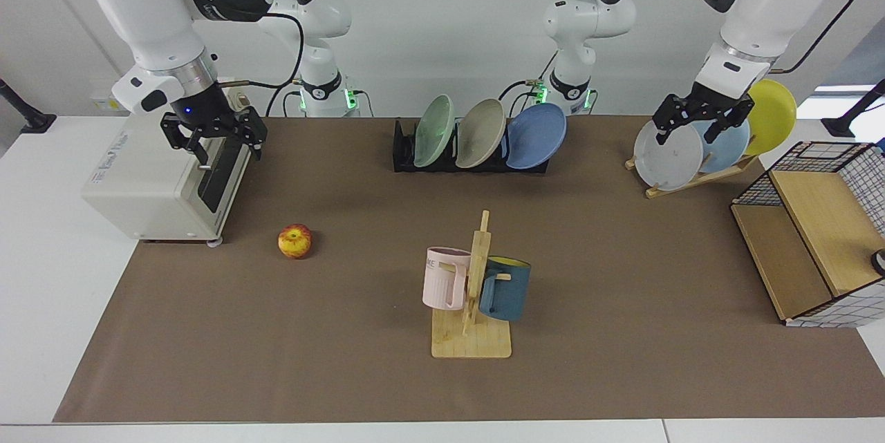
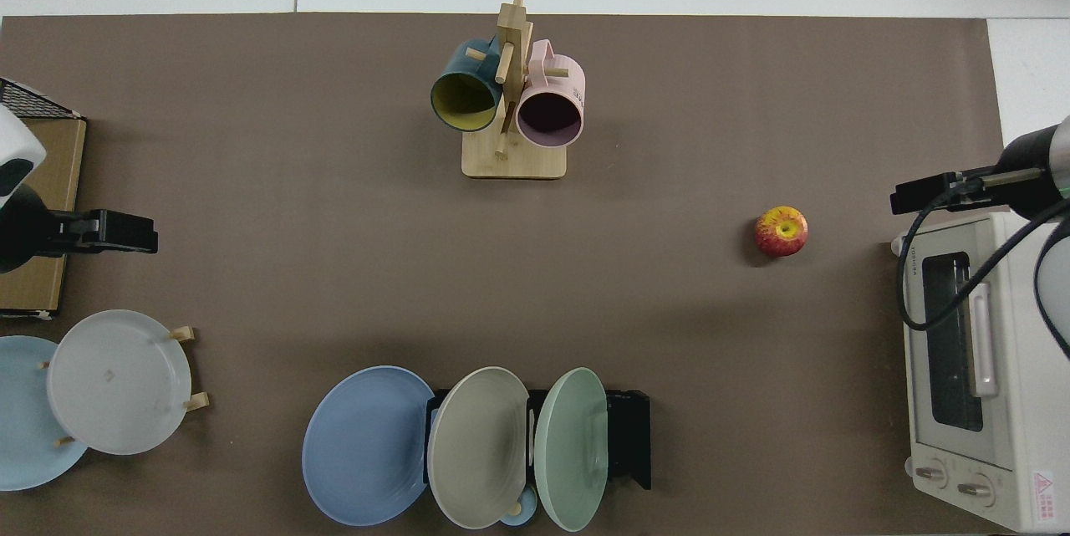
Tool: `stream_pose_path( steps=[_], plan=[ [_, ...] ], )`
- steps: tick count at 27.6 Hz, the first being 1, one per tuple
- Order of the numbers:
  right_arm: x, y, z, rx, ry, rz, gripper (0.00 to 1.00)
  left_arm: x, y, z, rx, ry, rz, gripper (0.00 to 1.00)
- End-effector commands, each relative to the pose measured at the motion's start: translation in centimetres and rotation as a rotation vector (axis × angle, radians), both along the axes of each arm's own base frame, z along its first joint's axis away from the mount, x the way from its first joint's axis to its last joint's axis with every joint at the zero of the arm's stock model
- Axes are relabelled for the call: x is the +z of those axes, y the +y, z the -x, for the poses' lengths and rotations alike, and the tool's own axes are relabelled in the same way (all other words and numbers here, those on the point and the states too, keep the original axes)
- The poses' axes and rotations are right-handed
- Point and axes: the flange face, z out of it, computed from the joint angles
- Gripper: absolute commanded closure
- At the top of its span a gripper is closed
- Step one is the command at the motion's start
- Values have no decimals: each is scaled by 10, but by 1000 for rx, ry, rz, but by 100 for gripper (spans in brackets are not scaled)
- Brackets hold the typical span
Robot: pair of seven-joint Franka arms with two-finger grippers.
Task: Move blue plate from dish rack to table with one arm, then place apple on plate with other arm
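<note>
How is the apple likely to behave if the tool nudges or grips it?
The apple is round and sits free on the brown mat, so a sideways nudge would probably roll it. Its skin looks smooth, so a shallow pinch might slip. It seems firm enough to hold its shape.

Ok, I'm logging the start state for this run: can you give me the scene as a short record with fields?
blue plate: leaning in the dish rack, end slot, beside a beige plate and a green plate
apple: on the table, apart from everything
left gripper: open, in front of the wooden plate stand
right gripper: open, above the toaster oven
mug tree: pink mug, dark blue mug
task progress: nothing moved yet
</note>
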Motion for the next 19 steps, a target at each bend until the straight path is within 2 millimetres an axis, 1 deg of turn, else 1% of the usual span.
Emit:
stream_pose_path(
  steps=[1, 10, 15, 17, 19],
  plan=[
    [1, 1, 6, -22, -2, -1, 0, 5, -1, 2, -1, -11, 9, 0],
    [2, 1, 6, -22, -4, -1, 0, 4, -5, 1, -14, -9, 3, 0],
    [2, 1, 6, -22, -4, -1, 0, 4, -15, 5, -21, 3, 1, 0],
    [2, 1, 6, -22, -4, -1, 0, 2, -21, 9, -7, 25, -5, 0],
    [2, 1, 6, -22, -4, -1, 0, -3, -31, 11, -5, 40, -36, 0]
  ],
)
